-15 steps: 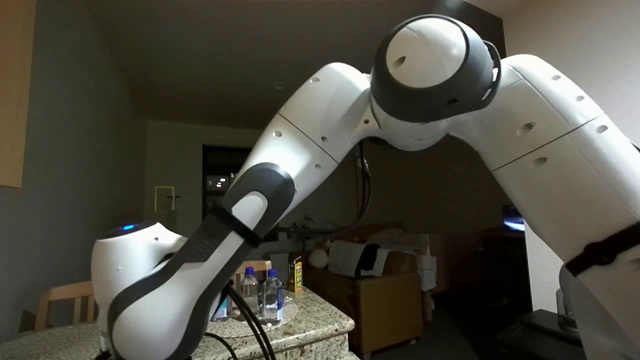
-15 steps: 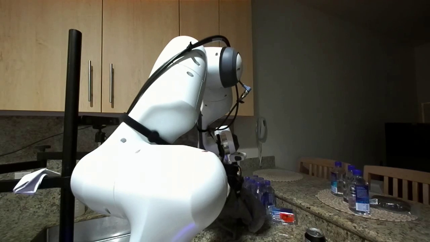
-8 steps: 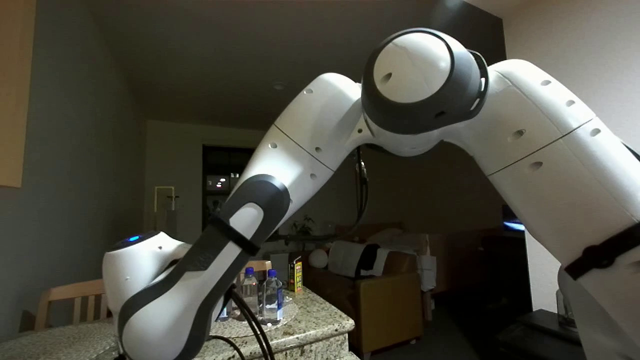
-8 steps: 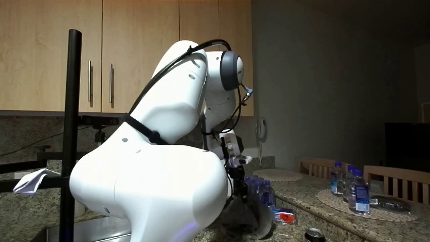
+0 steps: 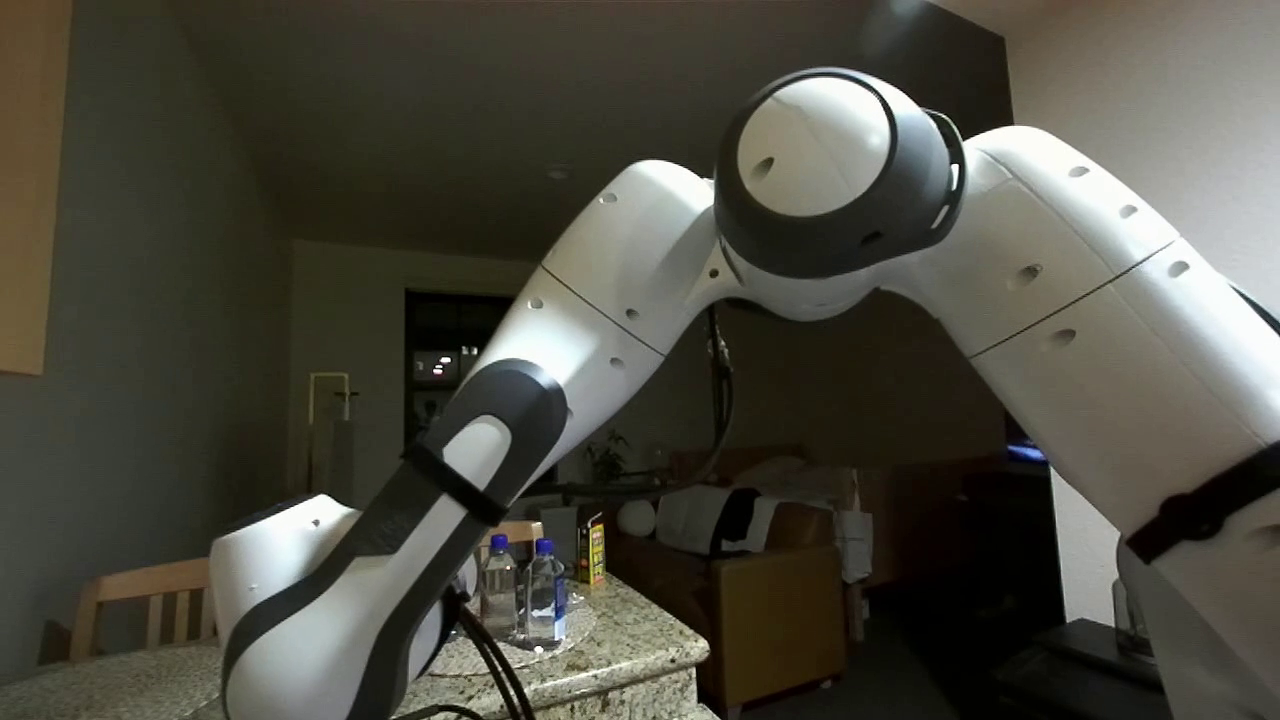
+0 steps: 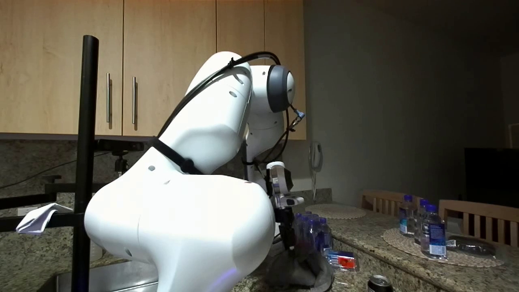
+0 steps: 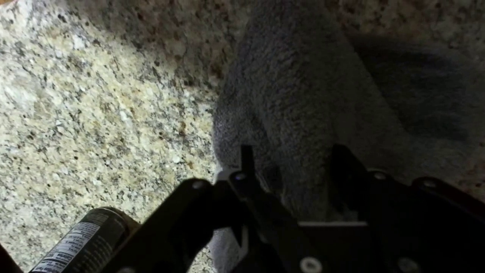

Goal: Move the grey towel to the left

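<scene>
Granite worktop point(image 7: 113, 113) lay beneath the grey towel point(image 7: 295, 94), which sat lower than a second earlier; the jaws stood apart, its folds between them.

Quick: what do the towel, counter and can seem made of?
Towel: matte pile cloth, perhaps terry or microfibre, judging by its fuzzy nap and rounded folds.
Counter: likely granite, or a lookalike, smooth-looking, given its cream, brown and black speckle.
Can: probably metal with a dark printed finish; its silvery top shines in an exterior view.
</scene>
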You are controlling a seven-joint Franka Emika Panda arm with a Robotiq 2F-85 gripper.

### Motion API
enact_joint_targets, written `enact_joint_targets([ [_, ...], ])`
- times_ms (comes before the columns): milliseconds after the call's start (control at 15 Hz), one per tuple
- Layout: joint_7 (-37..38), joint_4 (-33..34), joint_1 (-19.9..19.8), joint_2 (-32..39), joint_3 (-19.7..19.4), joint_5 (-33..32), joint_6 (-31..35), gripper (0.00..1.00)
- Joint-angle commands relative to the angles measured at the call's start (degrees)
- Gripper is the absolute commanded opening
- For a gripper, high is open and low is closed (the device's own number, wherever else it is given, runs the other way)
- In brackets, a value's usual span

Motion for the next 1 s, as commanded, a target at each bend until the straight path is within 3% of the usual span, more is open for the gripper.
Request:
enact_joint_targets([
  [0,0.7,-0.7,-0.8,-1.0,0.4,1.1,-1.5,0.88],
  [200,0.4,-0.6,-0.8,-1.4,0.6,1.1,-1.5,1.00],
  [533,-0.9,-0.7,-1.3,-2.4,1.6,2.3,-1.5,1.00],
  [933,-5.9,0.0,-2.4,-4.1,4.6,7.2,-5.9,1.00],
])
